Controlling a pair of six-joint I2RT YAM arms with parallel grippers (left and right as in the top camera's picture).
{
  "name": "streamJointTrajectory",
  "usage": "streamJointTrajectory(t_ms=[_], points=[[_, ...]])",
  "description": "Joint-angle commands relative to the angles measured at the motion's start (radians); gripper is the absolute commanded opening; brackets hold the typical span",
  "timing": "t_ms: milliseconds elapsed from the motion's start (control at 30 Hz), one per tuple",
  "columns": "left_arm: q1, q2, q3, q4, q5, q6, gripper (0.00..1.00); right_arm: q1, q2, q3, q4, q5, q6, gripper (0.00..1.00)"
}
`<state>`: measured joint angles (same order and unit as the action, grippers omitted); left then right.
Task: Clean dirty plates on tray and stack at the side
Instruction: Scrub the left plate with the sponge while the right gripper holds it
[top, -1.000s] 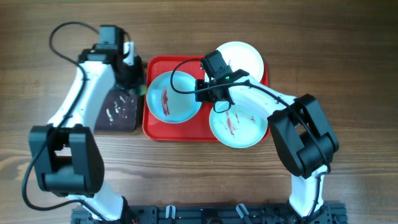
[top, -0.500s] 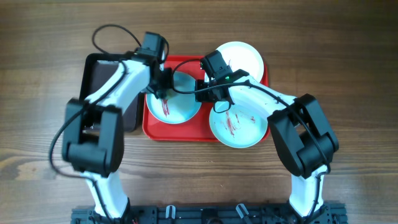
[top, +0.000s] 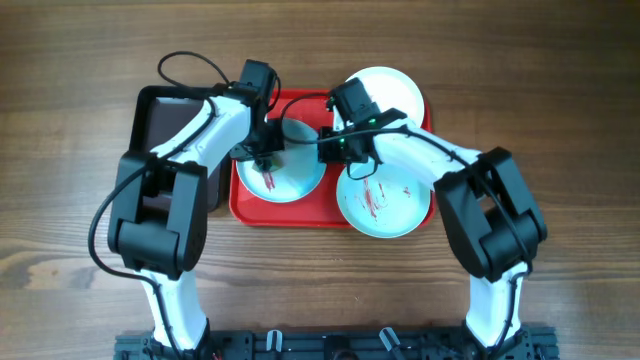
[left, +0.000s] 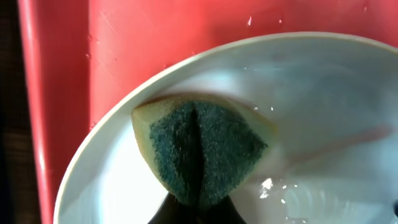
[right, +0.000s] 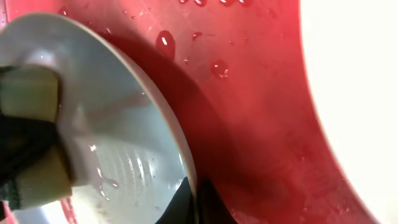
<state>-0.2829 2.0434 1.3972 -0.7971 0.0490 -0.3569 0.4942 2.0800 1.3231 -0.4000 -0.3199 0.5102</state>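
Observation:
A pale mint plate (top: 298, 175) lies on the left of the red tray (top: 300, 213). My left gripper (top: 262, 157) is shut on a folded green and yellow sponge (left: 199, 152) that presses on this plate's (left: 323, 93) wet inside near its rim. My right gripper (top: 328, 150) is shut on the same plate's right rim (right: 189, 180), one finger inside and one outside. A second mint plate (top: 390, 205) with dark red smears overhangs the tray's front right. A white plate (top: 395, 90) sits at the back right.
A narrow black tray (top: 160, 115) lies left of the red tray, partly under my left arm. Water drops dot the red tray floor (right: 249, 112) between the held plate and the white plate (right: 354, 74). Bare wooden table surrounds both trays.
My left arm has swung right from the black tray onto the left mint plate, carrying the sponge. The right gripper has kept its hold on the plate's rim.

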Motion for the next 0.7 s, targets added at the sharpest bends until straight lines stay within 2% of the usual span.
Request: streamJointTrajectory(t_ms=[0,133,267,333,467,567,667], points=[[0.015,0.027,-0.039,-0.019,0.197,0.039,0.04,-0.046,0.074,0.01,0.003,-0.113,-0.017,0.04],[0.004,0.027,-0.069,-0.042,0.228,0.044,0.04,-0.046,0.076,0.01,0.014,-0.117,-0.021,0.04],[-0.019,0.027,-0.093,-0.045,0.359,0.092,0.04,-0.046,0.076,0.01,0.018,-0.116,-0.021,0.04],[-0.032,0.027,-0.103,-0.048,0.37,0.093,0.04,-0.047,0.076,0.01,0.016,-0.116,-0.021,0.04],[-0.053,0.027,-0.109,-0.048,0.375,0.173,0.04,-0.047,0.076,0.01,0.016,-0.116,-0.021,0.04],[-0.048,0.027,-0.109,-0.037,0.286,0.132,0.04,-0.047,0.076,0.01,0.016,-0.116,-0.021,0.04],[-0.033,0.027,-0.109,-0.042,0.029,-0.051,0.04,-0.047,0.076,0.01,0.017,-0.116,-0.021,0.04]])
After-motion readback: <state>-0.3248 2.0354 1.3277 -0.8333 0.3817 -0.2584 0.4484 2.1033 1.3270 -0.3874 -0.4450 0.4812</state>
